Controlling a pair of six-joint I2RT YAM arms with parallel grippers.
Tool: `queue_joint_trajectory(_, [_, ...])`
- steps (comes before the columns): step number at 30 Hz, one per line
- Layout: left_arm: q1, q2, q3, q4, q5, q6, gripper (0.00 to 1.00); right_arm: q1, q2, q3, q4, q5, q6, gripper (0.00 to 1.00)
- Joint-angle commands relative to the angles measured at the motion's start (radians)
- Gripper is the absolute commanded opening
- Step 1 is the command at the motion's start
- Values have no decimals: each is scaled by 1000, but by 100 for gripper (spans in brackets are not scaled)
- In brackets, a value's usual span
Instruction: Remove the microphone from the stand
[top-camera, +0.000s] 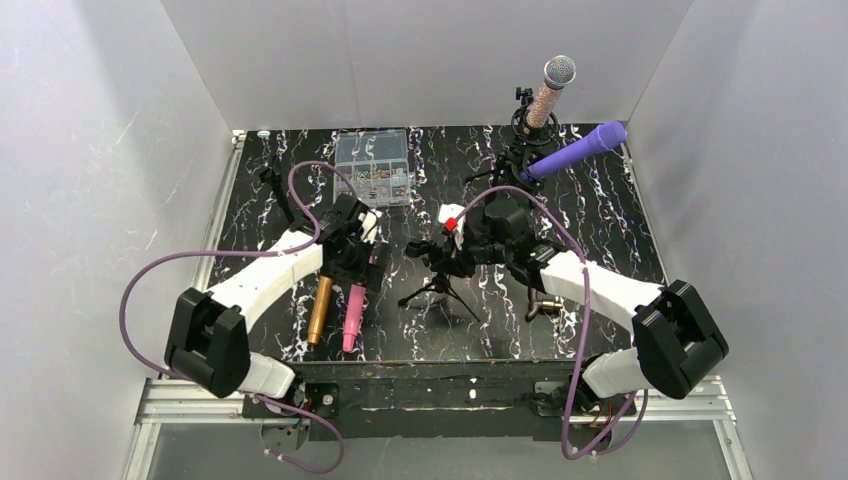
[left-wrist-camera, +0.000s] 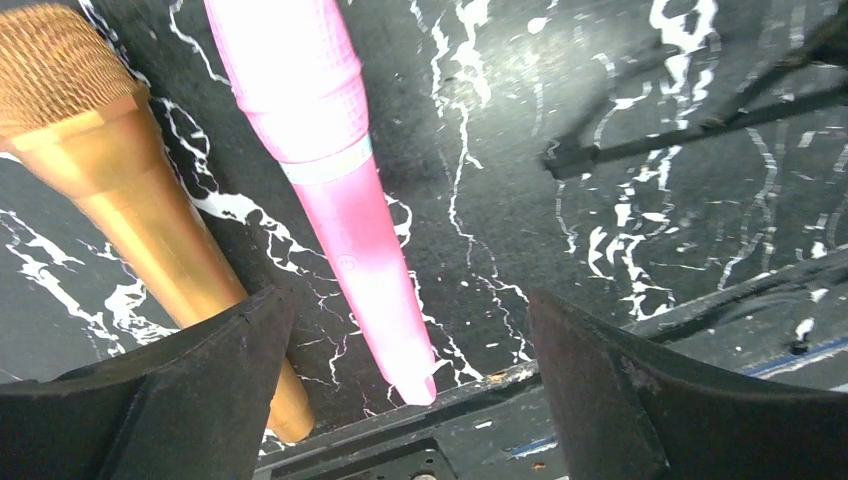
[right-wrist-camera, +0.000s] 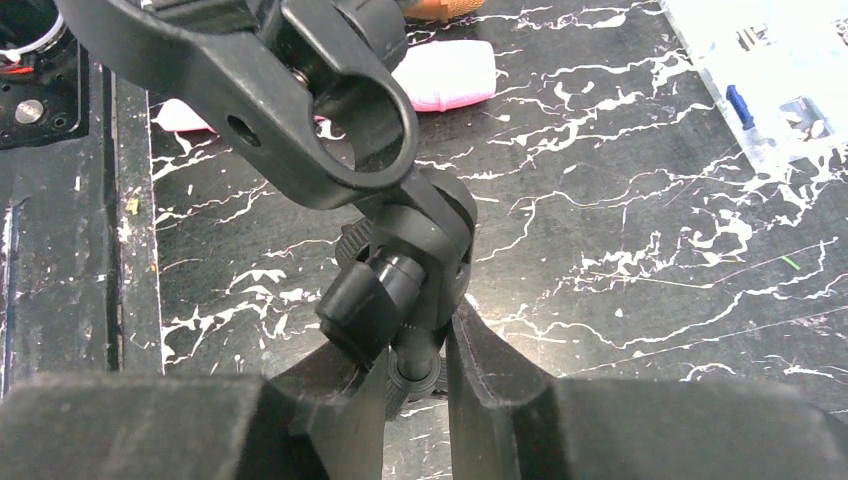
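While right gripper pinches stand neck, left gripper gapes wide, empty, over pink microphone lying left of stand: probably stiff, light, slick, tapered; grab thick middle.

A clear plastic compartment box sits on the black, white-veined surface, with a purple microphone and a silver-headed, rose-glitter microphone well to its right, and a gold metal microphone lying flat nearer the front edge.
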Motion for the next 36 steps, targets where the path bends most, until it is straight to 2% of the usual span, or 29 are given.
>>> queue_joint_trajectory(1, [1,-81,81,-117,53,106,89,-6,12,124,-36,-4,-48,1])
queue_joint_trajectory(6, [37,-115,187,-165,73,203,98,-17,87,245,-91,-16,-76,1])
queue_joint_trajectory(14, [180,-136,284,-251,151,212,98,-101,272,448,-78,-64,-55,1])
queue_joint_trajectory(23, [233,-116,293,-261,118,193,98,-147,464,654,-44,-82,-3,1])
queue_joint_trajectory(28, [244,-81,319,-260,121,152,98,-146,526,712,-22,-86,8,1])
queue_joint_trajectory(36, [251,-54,337,-246,108,149,98,-147,588,702,86,-63,19,1])
